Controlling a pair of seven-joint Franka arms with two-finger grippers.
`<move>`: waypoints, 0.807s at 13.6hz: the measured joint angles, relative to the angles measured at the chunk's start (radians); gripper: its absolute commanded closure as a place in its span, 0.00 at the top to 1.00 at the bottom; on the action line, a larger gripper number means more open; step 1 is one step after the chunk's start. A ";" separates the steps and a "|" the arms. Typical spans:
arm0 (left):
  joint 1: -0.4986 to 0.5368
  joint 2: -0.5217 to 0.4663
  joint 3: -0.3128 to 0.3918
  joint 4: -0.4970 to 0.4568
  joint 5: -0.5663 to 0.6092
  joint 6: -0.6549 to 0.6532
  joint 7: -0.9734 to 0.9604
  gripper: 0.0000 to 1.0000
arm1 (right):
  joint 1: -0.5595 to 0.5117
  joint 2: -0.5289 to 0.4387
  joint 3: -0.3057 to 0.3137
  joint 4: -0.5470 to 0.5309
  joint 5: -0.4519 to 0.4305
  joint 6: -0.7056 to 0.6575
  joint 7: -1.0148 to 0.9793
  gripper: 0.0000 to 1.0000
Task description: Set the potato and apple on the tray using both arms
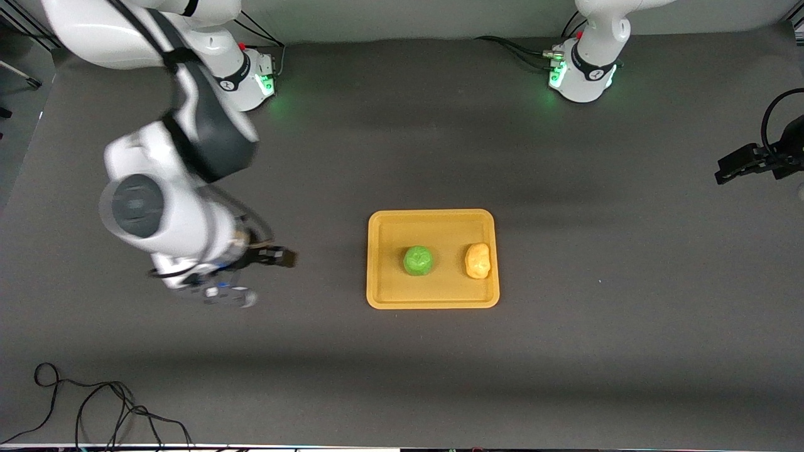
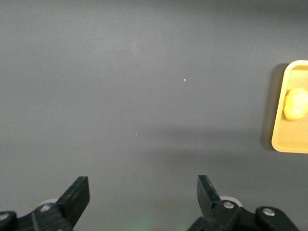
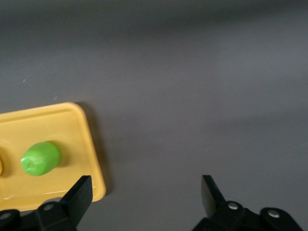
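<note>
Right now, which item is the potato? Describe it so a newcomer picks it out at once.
Find the yellow-orange tray in the middle of the dark table. Two things sit apart in it: the potato lies toward the left arm's end, close to the rim. It is a lumpy yellow-tan oval, whereas its neighbour the apple is a round bright green ball.

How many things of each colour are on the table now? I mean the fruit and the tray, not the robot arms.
Green: 1, the apple, on the tray.
Yellow-tan: 1, the potato, on the tray beside the apple, toward the left arm's end.
Yellow-orange: 1, the tray itself.
Total: 3.
</note>
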 measured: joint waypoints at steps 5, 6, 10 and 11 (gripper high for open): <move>-0.010 -0.006 0.002 -0.028 -0.001 0.054 0.000 1.00 | -0.005 -0.225 -0.246 -0.119 0.033 -0.041 -0.229 1.00; -0.010 -0.007 0.002 -0.028 -0.001 0.071 0.000 1.00 | -0.005 -0.273 -0.279 -0.160 0.034 -0.042 -0.245 1.00; -0.011 -0.008 0.002 -0.029 -0.001 0.087 0.000 1.00 | -0.005 -0.433 -0.350 -0.313 0.034 -0.033 -0.293 1.00; -0.012 -0.008 0.002 -0.032 -0.001 0.086 0.000 1.00 | -0.004 -0.451 -0.350 -0.331 0.035 -0.033 -0.295 1.00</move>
